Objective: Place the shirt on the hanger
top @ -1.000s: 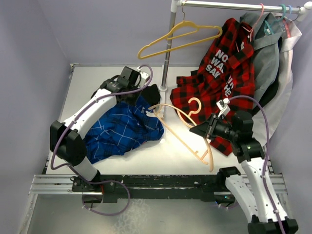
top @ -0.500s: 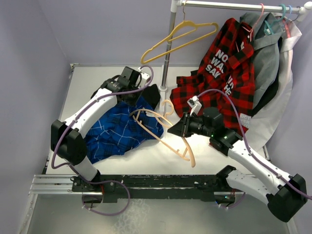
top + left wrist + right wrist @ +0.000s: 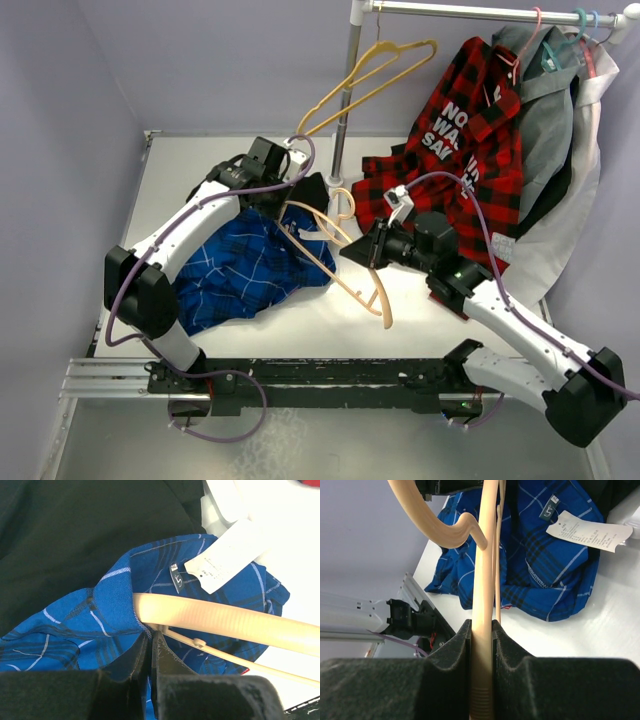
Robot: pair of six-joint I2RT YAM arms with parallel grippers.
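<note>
The white table (image 3: 330,320) carries the crumpled bright blue shirt (image 3: 250,270) with its thin white check, lying below the left end effector (image 3: 292,200). Only the left wrist view shows that end effector's jaws pinched together on the collar fabric. The pale tan hanger (image 3: 384,308) is clamped in the right end effector (image 3: 352,252), one arm tucked behind the collar just past the left fingertips. The wrist views show a white paper tag (image 3: 235,555) at the neck label.
</note>
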